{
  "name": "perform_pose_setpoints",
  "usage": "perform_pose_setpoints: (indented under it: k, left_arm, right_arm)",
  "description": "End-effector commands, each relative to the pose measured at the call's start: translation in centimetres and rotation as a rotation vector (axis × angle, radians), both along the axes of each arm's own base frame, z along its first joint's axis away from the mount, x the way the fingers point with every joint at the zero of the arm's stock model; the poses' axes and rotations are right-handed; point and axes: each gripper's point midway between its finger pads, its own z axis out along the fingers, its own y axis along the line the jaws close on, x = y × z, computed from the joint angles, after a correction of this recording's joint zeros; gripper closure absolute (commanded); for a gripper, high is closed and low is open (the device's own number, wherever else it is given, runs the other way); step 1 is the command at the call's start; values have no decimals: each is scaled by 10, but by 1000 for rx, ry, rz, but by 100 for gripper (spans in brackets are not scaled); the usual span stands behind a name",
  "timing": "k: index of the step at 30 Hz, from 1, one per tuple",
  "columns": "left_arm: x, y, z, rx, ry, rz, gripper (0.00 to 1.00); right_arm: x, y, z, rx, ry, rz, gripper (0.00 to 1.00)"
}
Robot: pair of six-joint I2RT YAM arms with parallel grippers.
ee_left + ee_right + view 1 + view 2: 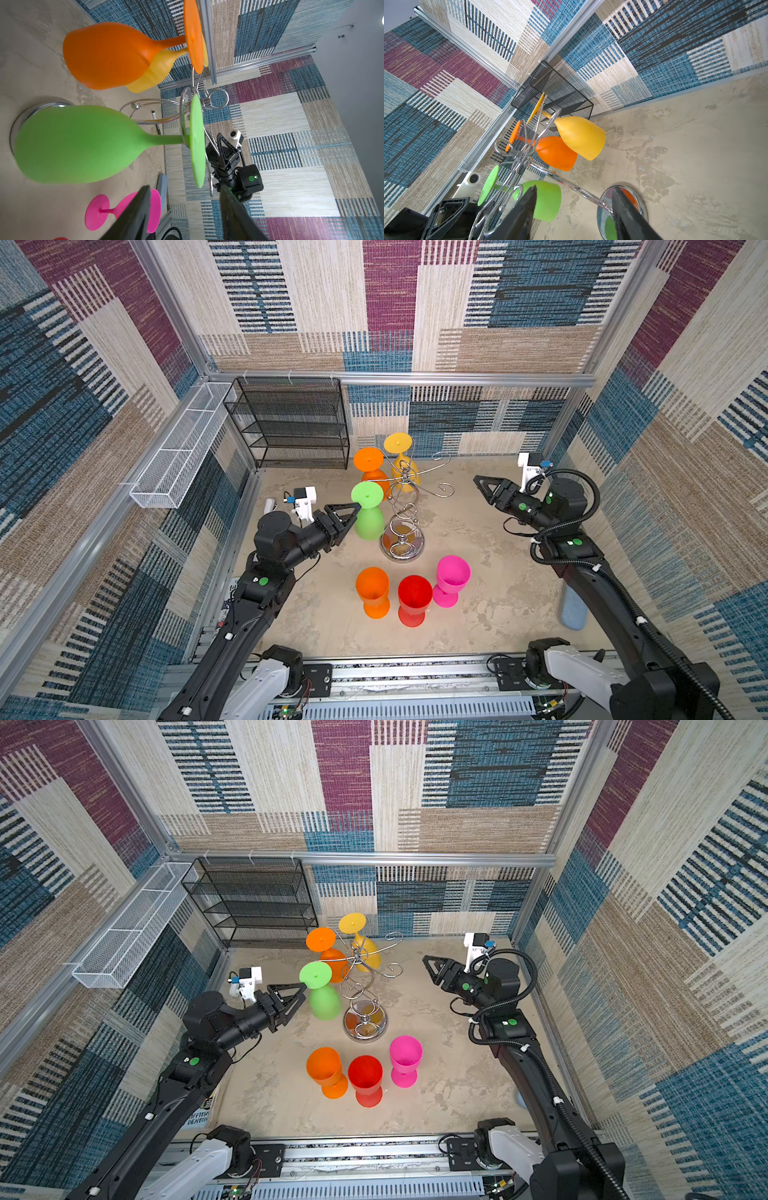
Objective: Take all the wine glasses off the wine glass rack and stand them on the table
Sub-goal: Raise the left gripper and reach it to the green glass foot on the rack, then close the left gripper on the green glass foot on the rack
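The chrome wine glass rack (402,546) (365,1028) stands mid-table, its round base also in the right wrist view (640,204). Three wine glasses hang upside down from it: green (369,523) (79,143) (548,199), orange (368,459) (108,56) and yellow (398,442) (581,136). My left gripper (355,508) (185,192) is open just left of the green glass's foot (197,141), with nothing between its fingers. My right gripper (478,480) (574,189) is open, well right of the rack, pointing toward it.
Orange (372,589), red (414,597) and pink (453,574) glasses stand upright in front of the rack. A black mesh shelf unit (291,423) stands at the back left, beside a white mesh basket (178,452) on the left wall. A blue-grey object (573,610) lies at the right edge.
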Motion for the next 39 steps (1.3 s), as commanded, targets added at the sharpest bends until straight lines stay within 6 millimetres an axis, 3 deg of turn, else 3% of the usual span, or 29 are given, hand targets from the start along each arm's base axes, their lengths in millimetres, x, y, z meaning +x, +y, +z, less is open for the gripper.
perform_pose_setpoints:
  k: [1, 10, 18, 39]
  left_arm:
    - [-3, -7, 25, -72, -70, -57, 44]
    - [4, -8, 23, -67, -64, -58, 45]
    - [11, -9, 21, -54, -62, -58, 52]
    - [12, -4, 12, 54, -51, -36, 86]
  right_arm:
    - [0, 1, 2, 11, -19, 8, 40]
    - [2, 1, -3, 17, -6, 11, 40]
    - [2, 0, -7, 15, -1, 6, 40]
    - [6, 0, -11, 23, 14, 8, 40]
